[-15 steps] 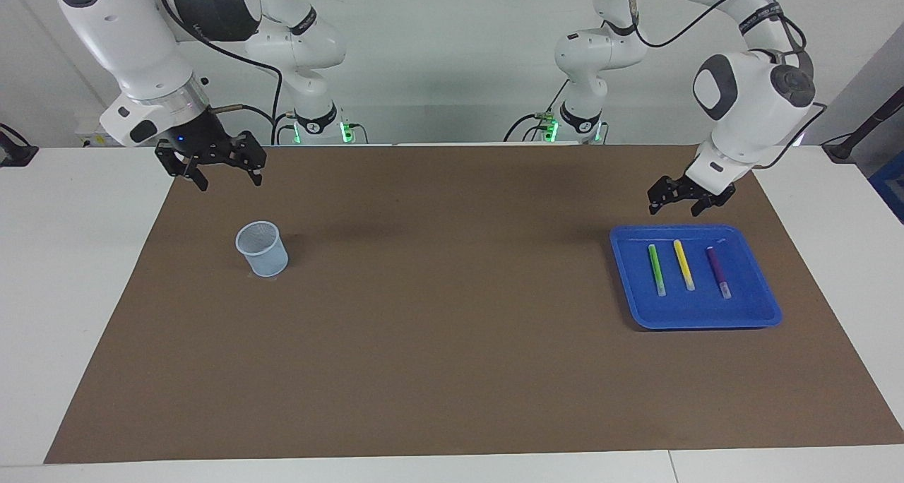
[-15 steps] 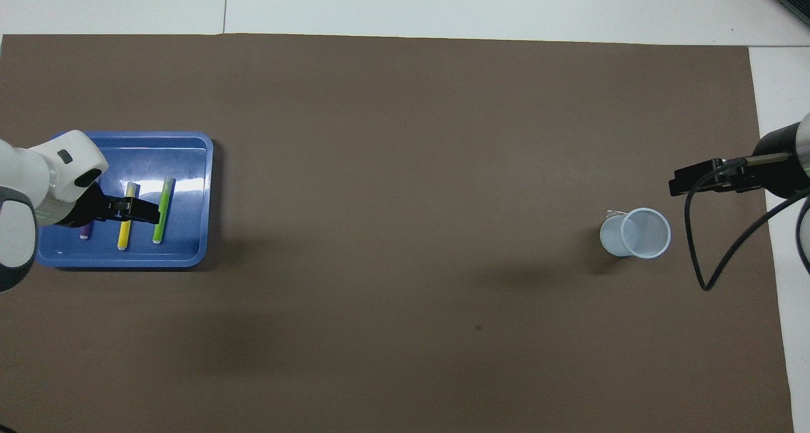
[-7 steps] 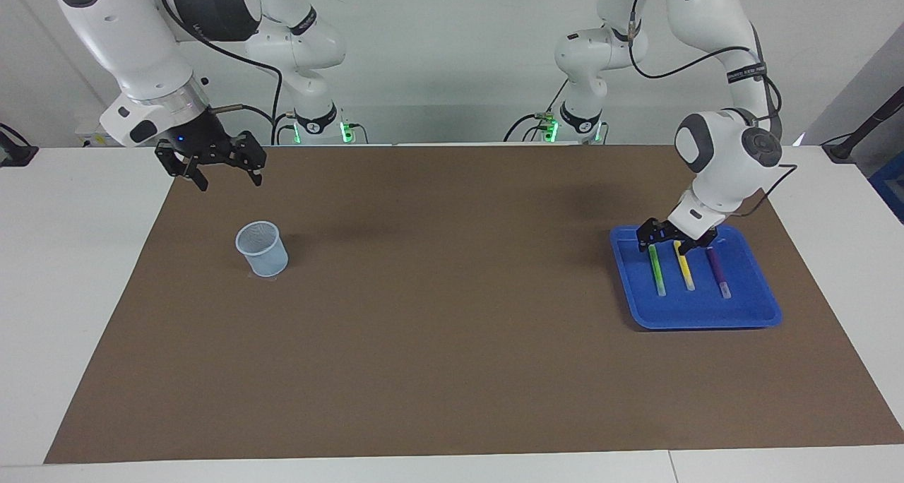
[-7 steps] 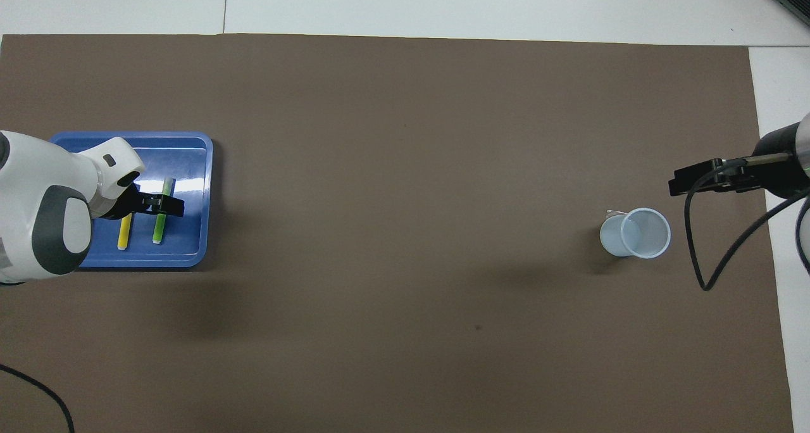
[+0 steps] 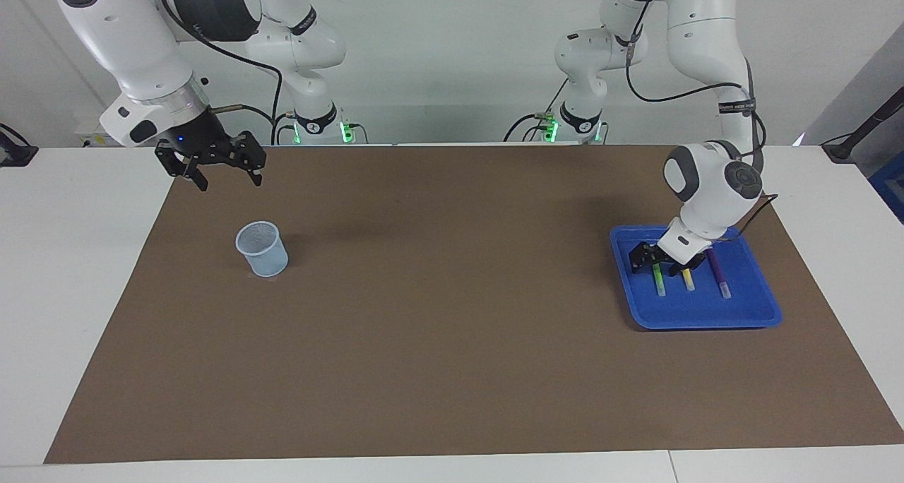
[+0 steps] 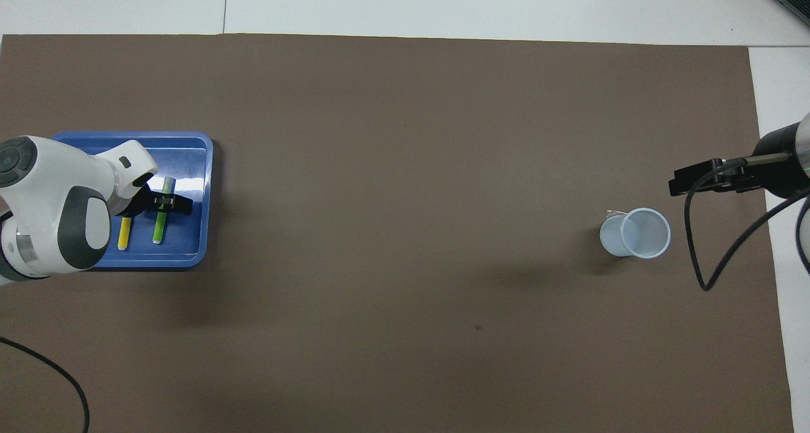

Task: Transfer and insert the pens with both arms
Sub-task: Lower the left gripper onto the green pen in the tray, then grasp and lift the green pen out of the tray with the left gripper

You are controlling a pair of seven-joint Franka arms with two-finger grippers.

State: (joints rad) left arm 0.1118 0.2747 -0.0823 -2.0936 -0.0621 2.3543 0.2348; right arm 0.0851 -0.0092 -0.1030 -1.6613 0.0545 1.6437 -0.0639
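White table [image 5: 70, 257] under a pale wall, nearly all of its top covered by a brown mat [image 5: 452, 328]. At the middle right of the facing view, on the mat, a blue tray [image 5: 706, 317] with three pens lying side by side, apart from one another, pale cap ends toward the bottom of the frame: green pen [image 5: 659, 282] toward the frame's centre, yellow pen [image 5: 688, 279] in the middle, purple pen [image 5: 720, 278] toward the right edge. From the upper right, bent steeply down into the tray, the left arm [image 5: 710, 193], with the left pincer [image 5: 658, 260] low over the upper part of the green pen and covering the upper ends of the green and yellow ones. Seen in the overhead view as a black bar across the green pen at the middle left of the frame, with the purple pen hidden under the arm. Released or clenched: cannot tell, nor whether in contact with the pen. At the middle left of the facing view, upright on the mat, a pale blue cup [image 5: 263, 250], well apart from the tray. In the upper left, above the mat's corner and higher in the frame than the cup, the right pincer [image 5: 229, 179], waiting in the air, spread wide and holding nothing.
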